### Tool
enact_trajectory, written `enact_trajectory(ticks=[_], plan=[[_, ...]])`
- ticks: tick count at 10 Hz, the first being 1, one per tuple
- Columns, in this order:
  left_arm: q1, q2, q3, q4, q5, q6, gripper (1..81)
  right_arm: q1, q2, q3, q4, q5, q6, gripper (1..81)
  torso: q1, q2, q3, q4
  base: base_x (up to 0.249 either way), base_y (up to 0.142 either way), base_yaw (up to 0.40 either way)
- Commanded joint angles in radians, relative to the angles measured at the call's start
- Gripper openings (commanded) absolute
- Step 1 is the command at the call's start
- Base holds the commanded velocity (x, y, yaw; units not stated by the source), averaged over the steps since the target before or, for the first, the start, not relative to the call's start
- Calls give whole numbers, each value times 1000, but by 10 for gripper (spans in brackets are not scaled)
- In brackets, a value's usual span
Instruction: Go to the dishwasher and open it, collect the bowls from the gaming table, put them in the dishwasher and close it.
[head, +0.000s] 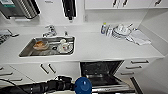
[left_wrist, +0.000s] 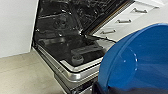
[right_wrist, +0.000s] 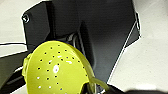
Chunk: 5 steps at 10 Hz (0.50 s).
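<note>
The dishwasher (head: 101, 72) stands open under the white counter, its door dropped down and its dark inside with wire racks (left_wrist: 67, 47) showing. My left gripper (head: 75, 86) comes in from the left, shut on the bright blue bowl (head: 83, 85), just left of the open door. In the left wrist view the blue bowl (left_wrist: 140, 60) hangs large beside the lowered door. My right gripper (right_wrist: 100, 88) is shut on a lime-yellow perforated bowl (right_wrist: 55, 70), held over my own dark base. The gaming table is out of view.
A steel sink (head: 27, 51) with dishes in it and a tap (head: 50, 30) lie left on the counter. Stacked plates (head: 121, 31) and a cloth (head: 138, 37) sit at the right. White drawers (head: 135, 67) flank the dishwasher's right, cabinet doors (head: 47, 68) its left. Beige floor (left_wrist: 22, 72) lies below.
</note>
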Motion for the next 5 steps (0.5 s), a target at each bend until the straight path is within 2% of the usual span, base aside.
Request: enact_trajectory(ticks=[1,3,4,5], plan=[[-167,114,-34,-39,109,2,10,2,-17,11,-1,-46,2,10,0,0,0,0,0,0,0],[-186,195,-75,-4,98,3,10,5,-15,11,-1,-44,2,10,0,0,0,0,0,0,0],[-195,229,-98,53,83,-2,10,3,-15,17,0,-46,2,10,0,0,0,0,0,0,0],[-209,274,-146,104,51,-46,10,2,-18,20,0,-44,2,10,0,0,0,0,0,0,0]])
